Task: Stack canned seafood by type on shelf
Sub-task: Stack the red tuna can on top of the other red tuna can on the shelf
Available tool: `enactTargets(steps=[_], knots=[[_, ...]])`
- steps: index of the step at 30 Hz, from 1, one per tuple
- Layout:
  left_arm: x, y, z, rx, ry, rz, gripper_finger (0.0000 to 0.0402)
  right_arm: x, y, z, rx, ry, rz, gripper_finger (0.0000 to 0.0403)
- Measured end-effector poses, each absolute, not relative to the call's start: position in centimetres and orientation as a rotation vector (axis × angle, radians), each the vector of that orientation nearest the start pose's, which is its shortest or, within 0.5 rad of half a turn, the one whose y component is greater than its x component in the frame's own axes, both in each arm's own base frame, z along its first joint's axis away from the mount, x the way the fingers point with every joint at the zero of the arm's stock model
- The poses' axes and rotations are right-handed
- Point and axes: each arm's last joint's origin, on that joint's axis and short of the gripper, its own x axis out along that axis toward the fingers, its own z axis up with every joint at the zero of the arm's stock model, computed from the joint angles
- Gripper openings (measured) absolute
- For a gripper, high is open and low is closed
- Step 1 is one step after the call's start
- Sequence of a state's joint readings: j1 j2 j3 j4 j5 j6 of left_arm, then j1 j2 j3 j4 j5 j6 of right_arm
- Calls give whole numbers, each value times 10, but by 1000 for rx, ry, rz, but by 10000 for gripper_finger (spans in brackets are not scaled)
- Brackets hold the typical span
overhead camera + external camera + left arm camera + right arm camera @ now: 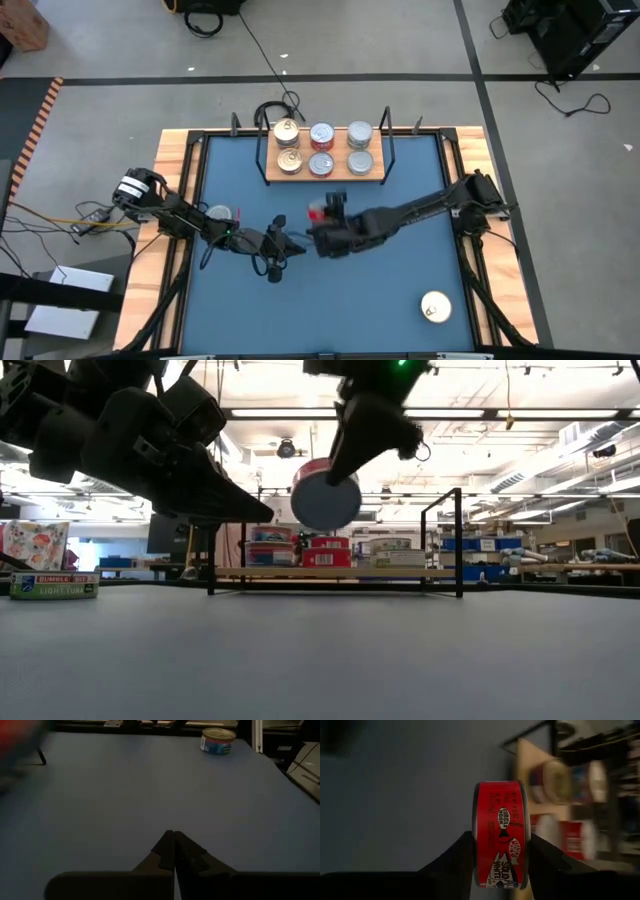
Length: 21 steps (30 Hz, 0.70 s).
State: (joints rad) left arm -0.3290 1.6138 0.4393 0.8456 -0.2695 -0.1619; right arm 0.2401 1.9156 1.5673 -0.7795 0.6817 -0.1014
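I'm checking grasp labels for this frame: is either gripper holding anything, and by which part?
The right gripper holds a red-sided tin clear of the table, its fingers pressing on the two flat ends. The left gripper is shut on nothing.

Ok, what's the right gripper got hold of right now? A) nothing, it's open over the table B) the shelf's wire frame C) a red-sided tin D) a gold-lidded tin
C: the right gripper is clamped on a red-sided tin, held off the table in front of the shelf.
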Motion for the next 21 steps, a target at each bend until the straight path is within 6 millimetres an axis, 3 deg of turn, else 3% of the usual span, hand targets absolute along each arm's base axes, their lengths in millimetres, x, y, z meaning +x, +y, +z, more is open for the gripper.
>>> enactTargets(steps=[11, 21], knots=[[260, -81, 133, -59, 321, -34, 6, 421, -13, 232, -845, 1094, -532, 143], [260, -81, 134, -47, 309, -44, 6, 429, -57, 202, -901, 1208, -540, 143]])
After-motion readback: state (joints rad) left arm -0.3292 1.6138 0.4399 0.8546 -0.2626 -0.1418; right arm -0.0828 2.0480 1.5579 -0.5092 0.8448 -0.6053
